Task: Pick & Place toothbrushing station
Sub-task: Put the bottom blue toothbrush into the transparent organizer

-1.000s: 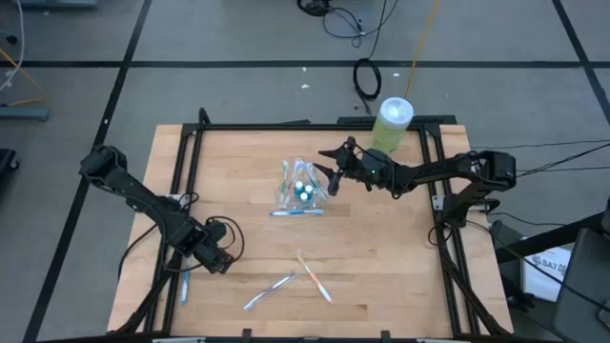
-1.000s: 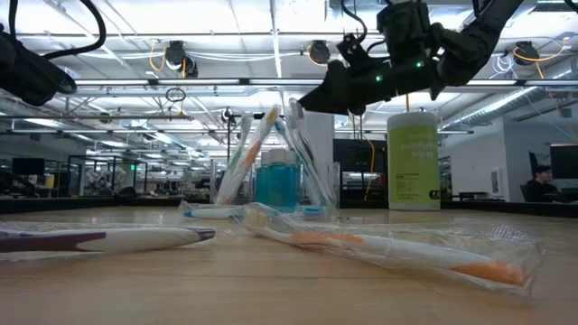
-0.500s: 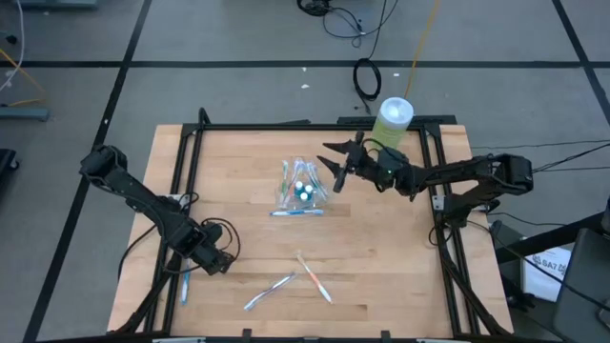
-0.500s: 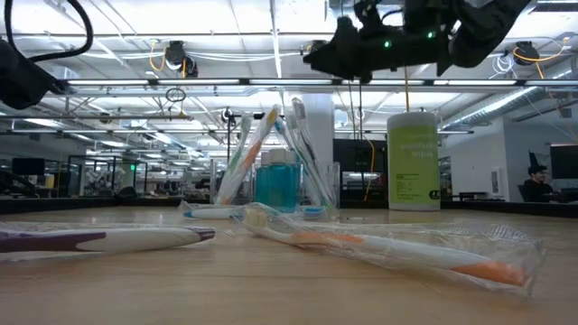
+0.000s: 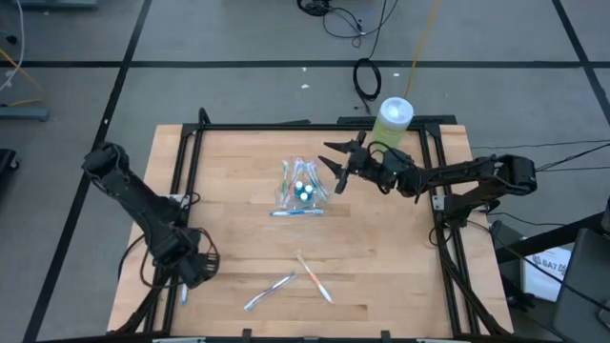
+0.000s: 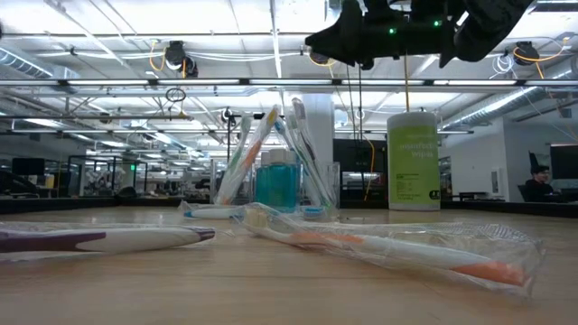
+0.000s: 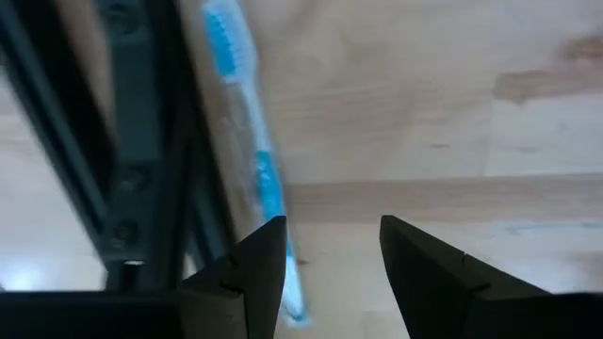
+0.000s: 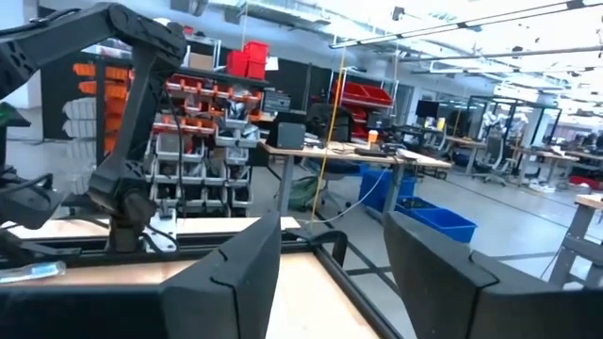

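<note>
The clear cup (image 5: 301, 191) stands near the middle of the wooden table (image 5: 400, 267), a bit toward 12 o'clock, and it is full of toothbrushes (image 6: 256, 149) that lean out like a fan, with white-capped bottles of teal liquid in the middle of them. One blue toothbrush (image 5: 296, 213) lies flat on the table, touching the cup's 6 o'clock side. Two wrapped brushes lie well apart from the cup, near the 6 o'clock edge: a white one (image 5: 269, 292) and an orange and white one (image 5: 314, 277) just beside it, their near ends almost meeting. Another blue toothbrush (image 7: 250, 160) lies at the table's 8 o'clock edge, right along the dark metal frame rail (image 7: 141, 141). The left hand (image 5: 193, 271) hangs just above that brush, and its two fingers (image 7: 247, 278) are spread apart with nothing between them. The right hand (image 5: 335, 162) is up in the air at about 2 o'clock from the cup, close to it but not touching. Its fingers (image 8: 236, 278) are also spread apart and empty, and they point out level over the table. A tall pale green canister (image 5: 392, 124) with a white lid stands at the table's 1 o'clock edge, behind the right arm. Far off in the room beyond the table, a person (image 6: 539, 181) sits at a desk.
</note>
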`<state>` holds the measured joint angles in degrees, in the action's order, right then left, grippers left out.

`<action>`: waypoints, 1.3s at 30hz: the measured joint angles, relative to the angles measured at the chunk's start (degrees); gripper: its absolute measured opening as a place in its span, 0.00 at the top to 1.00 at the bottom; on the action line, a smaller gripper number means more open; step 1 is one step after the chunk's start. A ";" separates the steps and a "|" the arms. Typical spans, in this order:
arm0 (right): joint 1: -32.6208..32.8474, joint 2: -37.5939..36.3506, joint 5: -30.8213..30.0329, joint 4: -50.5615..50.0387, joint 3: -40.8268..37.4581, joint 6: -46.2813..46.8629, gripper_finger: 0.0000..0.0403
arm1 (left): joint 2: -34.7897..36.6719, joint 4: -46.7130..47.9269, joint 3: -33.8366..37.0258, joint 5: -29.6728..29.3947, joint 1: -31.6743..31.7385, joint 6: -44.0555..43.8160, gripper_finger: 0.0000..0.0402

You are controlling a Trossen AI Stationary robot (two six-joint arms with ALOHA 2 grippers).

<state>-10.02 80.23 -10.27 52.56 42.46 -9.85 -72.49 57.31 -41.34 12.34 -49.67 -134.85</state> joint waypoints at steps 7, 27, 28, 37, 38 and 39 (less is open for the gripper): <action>0.00 -0.01 0.03 1.18 0.00 0.06 0.55 | 0.00 4.12 0.00 -2.34 -1.97 1.81 0.55; 0.01 0.00 0.05 1.16 0.00 0.15 0.55 | 1.09 4.40 5.01 -0.65 -1.57 6.71 0.55; 0.00 -0.01 0.05 1.14 0.00 0.15 0.55 | 1.41 4.36 5.18 -1.06 -1.57 6.82 0.55; 0.02 -0.01 0.05 1.15 0.00 0.15 0.55 | 2.10 -2.93 11.04 -0.96 -1.48 6.69 0.55; 0.01 -0.01 0.05 1.14 0.00 0.16 0.55 | 2.10 -4.55 11.64 -1.68 -1.44 6.74 0.55; 0.02 -0.02 0.05 1.13 0.00 0.16 0.55 | 2.12 -6.25 11.99 -2.35 -1.33 6.80 0.55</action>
<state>-10.00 80.21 -10.22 53.69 42.46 -9.69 -70.37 51.06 -29.35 9.99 -51.00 -128.05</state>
